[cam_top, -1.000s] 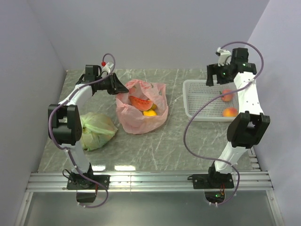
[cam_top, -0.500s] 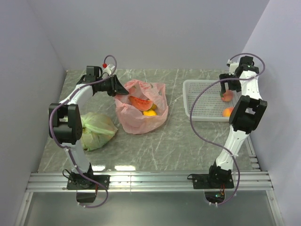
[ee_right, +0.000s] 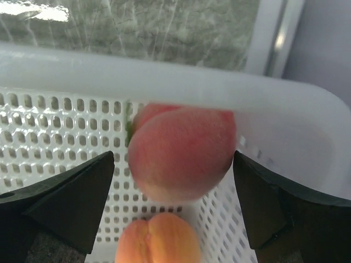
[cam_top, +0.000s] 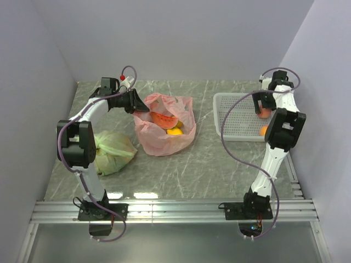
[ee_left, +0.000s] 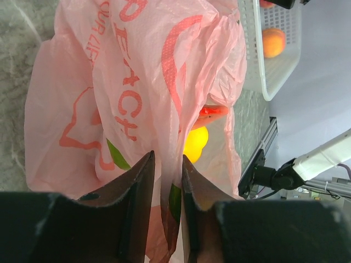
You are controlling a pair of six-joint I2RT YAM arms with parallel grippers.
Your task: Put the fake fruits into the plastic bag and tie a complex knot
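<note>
The bag [cam_top: 164,139] is laid on the bench [cam_top: 181,164] a little left of the middle, toward the far edge, with its mouth turned upward and spread open. Three fruits are seen inside it: a red slice [cam_top: 163,119] and, just beside it, two yellow fruits [cam_top: 174,131]. The part of the bag's rim facing the left edge is gripped by the left gripper [ee_left: 166,160]. Its fingers [ee_left: 140,186] are drawn in to a slim gap, and a fold of the pink film is pinched between them.

The basket [cam_top: 233,118] is set in the far right corner. Two peaches are lying in it along its right wall. The far peach [ee_right: 186,142] is straddled by the right gripper [ee_right: 174,159], whose jaws are spread wide, one to each side of the fruit. Nothing is held by it, and whether either finger touches the fruit cannot be told. The near peach [ee_right: 159,238] is seen just beside the far one.

A green bag [cam_top: 112,150] is laid by the left edge, partly hidden behind the left arm.
</note>
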